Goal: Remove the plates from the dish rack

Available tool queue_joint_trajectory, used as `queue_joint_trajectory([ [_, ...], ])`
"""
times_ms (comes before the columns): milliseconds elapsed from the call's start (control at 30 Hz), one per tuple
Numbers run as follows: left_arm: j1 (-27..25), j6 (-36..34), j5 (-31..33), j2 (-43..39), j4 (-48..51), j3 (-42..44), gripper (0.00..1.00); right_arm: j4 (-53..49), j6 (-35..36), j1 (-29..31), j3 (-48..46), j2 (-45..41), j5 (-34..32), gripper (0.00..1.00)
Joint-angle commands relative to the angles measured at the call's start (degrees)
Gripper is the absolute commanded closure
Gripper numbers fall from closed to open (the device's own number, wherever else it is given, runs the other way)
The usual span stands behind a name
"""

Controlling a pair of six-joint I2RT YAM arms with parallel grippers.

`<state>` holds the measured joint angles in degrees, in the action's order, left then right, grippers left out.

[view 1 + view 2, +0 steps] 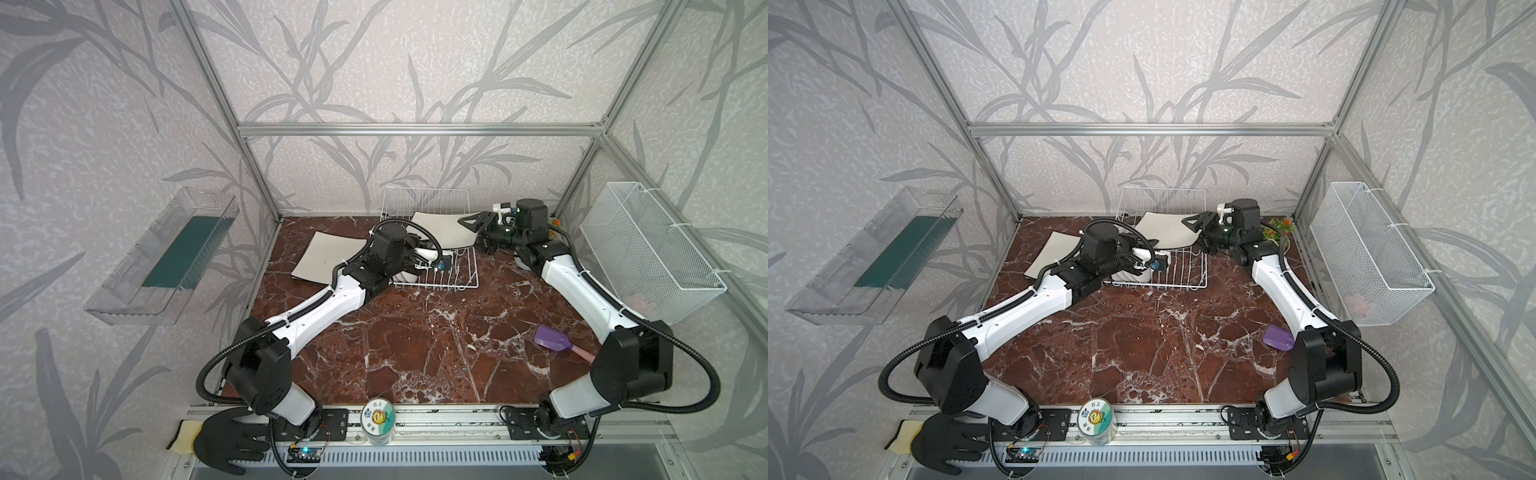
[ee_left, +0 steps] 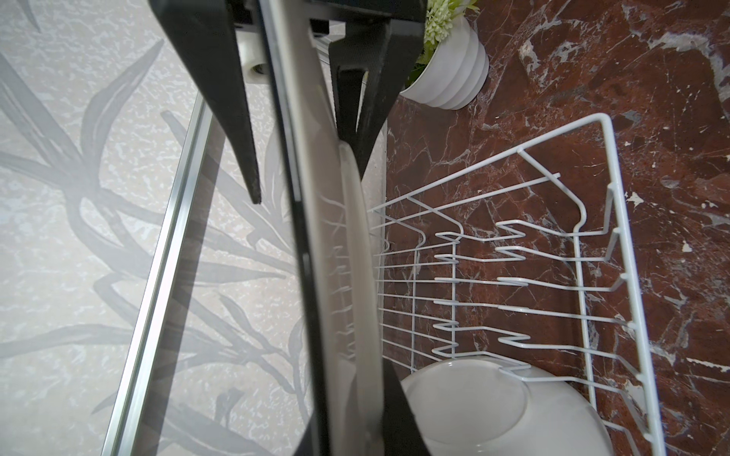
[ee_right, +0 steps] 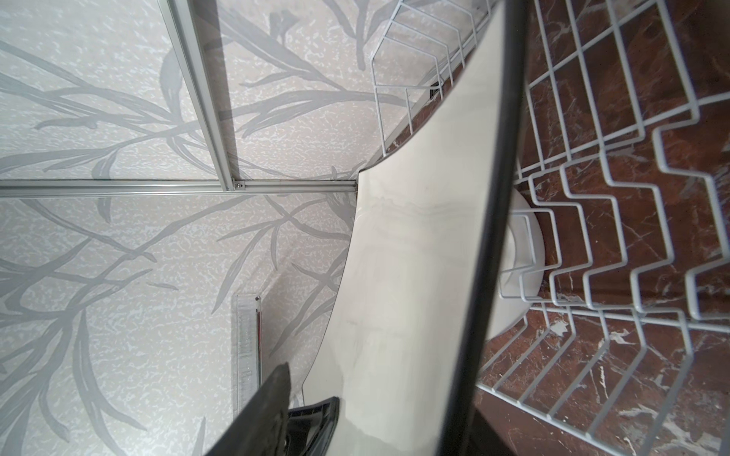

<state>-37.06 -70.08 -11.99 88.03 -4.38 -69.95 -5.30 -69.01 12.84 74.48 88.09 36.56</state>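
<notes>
Top views: dish rack (image 1: 457,274) at the tabletop's (image 1: 415,340) far edge; square plate (image 1: 444,228) tilted over it, left hand (image 1: 417,245) and right hand (image 1: 480,232) at opposite edges; second square plate (image 1: 320,257) flat beside the rack.
Left wrist: left hand clamped on the dark rim; right hand's fingers (image 2: 233,98) astride it, gap visible; round plate (image 2: 474,406) in the tines.
Right wrist: plate's pale face, one finger clear of it.

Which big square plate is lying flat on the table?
The square plate left of the dish rack. The other square plate is tilted up over the rack.
</notes>
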Motion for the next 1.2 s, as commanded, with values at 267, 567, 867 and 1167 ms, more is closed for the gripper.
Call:
queue_joint_trajectory([
  [267,-0.21,-5.53,0.53,-4.34,-16.0,0.85,1.0,3.34,-1.15,1.13,-0.03,0.39,2.8,0.65],
  [567,-0.21,-5.76,0.61,-4.33,-17.02,1.66,1.0,4.42,-1.57,1.13,-1.01,0.67,3.48,0.77],
  [867,-0.26,-5.18,1.45,-4.12,-17.28,2.41,0.99,7.39,-3.07,1.05,-2.12,0.68,3.79,1.0],
  [1167,-0.06,-3.62,1.67,-4.27,-18.07,3.37,0.5,10.28,-4.91,0.63,-2.66,-0.26,3.08,1.0],
])
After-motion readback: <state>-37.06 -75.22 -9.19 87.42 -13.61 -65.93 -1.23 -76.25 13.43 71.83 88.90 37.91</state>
